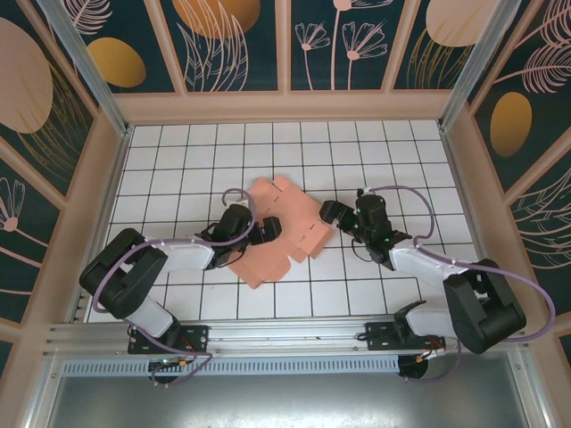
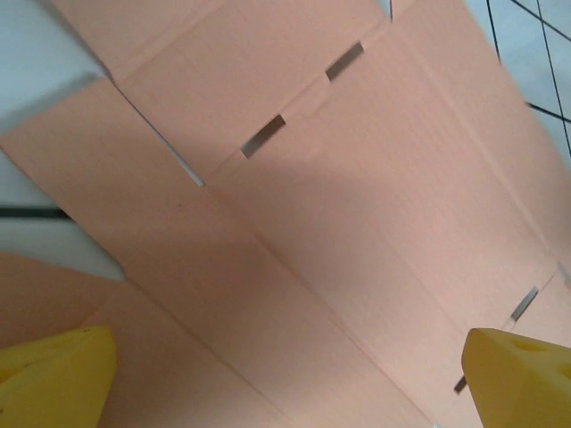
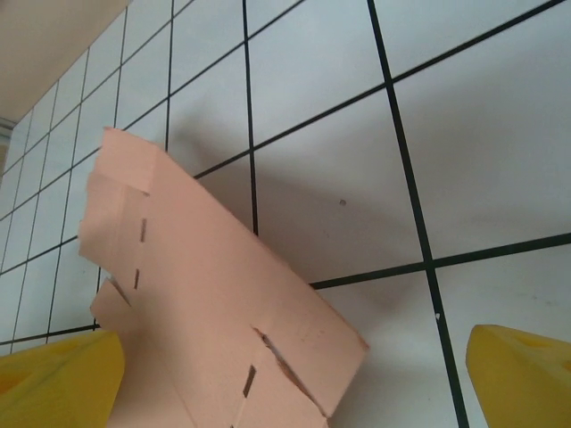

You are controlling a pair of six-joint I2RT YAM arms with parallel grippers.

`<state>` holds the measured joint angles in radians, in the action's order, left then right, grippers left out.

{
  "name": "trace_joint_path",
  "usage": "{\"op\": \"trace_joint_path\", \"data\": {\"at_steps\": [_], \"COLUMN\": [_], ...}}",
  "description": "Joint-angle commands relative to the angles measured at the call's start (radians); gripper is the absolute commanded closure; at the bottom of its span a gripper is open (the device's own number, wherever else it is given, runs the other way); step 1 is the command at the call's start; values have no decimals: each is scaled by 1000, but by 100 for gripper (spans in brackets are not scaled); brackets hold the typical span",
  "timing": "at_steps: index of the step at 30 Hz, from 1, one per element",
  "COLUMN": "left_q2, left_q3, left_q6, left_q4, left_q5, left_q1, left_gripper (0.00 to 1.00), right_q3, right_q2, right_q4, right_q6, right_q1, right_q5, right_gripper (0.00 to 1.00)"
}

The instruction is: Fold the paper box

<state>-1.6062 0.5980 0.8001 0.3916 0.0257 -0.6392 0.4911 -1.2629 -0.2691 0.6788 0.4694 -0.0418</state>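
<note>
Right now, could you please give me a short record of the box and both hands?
paper box: salmon-pink sheet, unfolded, with creases and slots showing
place: middle of the tiled table
left hand: open, over the sheet's left part, holding nothing
right hand: open, at the sheet's right edge, holding nothing
folding: no box shape yet

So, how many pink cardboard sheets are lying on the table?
1. The paper box lies unfolded in the middle of the table, the left gripper over it, the right gripper at its right edge. A sheet beneath it would be hidden.
</note>
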Motion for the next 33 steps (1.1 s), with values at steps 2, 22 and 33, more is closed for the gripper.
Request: {"op": "trace_joint_path", "data": {"at_steps": [2, 22, 33], "left_q2": [-125, -206, -332], "left_q3": [96, 418, 287], "left_q6": [-125, -220, -75], "left_q4": [-89, -164, -26], "left_q5": [24, 190, 235], "left_q1": [68, 50, 65], "left_gripper": [1, 3, 48], "right_q3": [-12, -45, 114], "right_q2": [43, 110, -119], "right_q4": [-4, -63, -38], "right_q6": [-52, -96, -229], "right_q1": [-11, -164, -187], "right_q5": [42, -79, -273], "right_gripper": [1, 1, 3]}}
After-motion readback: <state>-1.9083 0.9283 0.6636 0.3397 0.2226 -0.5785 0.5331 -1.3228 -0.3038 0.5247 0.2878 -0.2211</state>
